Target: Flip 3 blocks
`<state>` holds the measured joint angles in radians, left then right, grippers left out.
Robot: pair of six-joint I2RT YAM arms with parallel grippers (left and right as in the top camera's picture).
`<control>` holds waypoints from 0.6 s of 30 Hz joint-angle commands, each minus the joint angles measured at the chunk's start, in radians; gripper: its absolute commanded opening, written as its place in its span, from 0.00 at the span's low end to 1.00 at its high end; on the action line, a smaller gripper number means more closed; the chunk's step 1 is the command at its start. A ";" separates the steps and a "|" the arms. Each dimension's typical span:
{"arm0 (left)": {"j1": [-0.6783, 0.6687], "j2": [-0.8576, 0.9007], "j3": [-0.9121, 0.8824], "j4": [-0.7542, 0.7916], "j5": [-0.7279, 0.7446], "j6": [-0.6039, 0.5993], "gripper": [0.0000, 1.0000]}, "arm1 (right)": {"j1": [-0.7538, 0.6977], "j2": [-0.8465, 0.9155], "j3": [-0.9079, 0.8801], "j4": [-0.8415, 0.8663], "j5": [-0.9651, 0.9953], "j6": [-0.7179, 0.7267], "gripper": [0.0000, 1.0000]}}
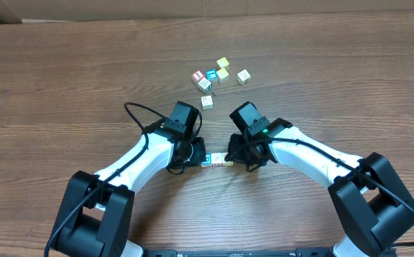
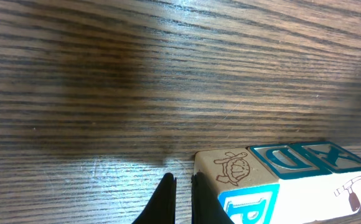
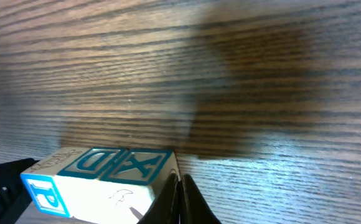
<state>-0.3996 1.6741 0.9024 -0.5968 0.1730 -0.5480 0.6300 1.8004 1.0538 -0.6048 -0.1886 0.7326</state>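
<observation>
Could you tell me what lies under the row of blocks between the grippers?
The row of blocks sits directly on the wooden table; its downward faces are hidden.

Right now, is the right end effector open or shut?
Shut: the right end effector has its jaws pressed together at the tip, nothing between them, beside the X block.

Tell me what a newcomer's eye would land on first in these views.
On the brown wood-grain table, the shut left gripper and shut right gripper sit at either end of a row of three pale wooden alphabet blocks. Its far sides show a turtle, D and X, with a blue P on top. Farther back lies a loose cluster of small cubes with red, teal and yellow faces.
</observation>
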 commanded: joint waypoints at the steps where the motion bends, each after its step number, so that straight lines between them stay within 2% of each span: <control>1: -0.002 0.007 -0.008 0.003 0.015 -0.009 0.04 | -0.001 0.003 -0.006 0.007 -0.014 0.005 0.04; 13: -0.002 0.007 -0.008 0.007 0.030 -0.009 0.04 | -0.001 0.003 -0.006 0.018 -0.042 0.006 0.04; 18: -0.002 0.007 -0.008 0.025 0.030 -0.010 0.04 | -0.001 0.003 -0.006 0.017 -0.053 0.074 0.04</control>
<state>-0.3992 1.6741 0.9020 -0.5896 0.1761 -0.5476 0.6289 1.8004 1.0534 -0.5983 -0.2054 0.7559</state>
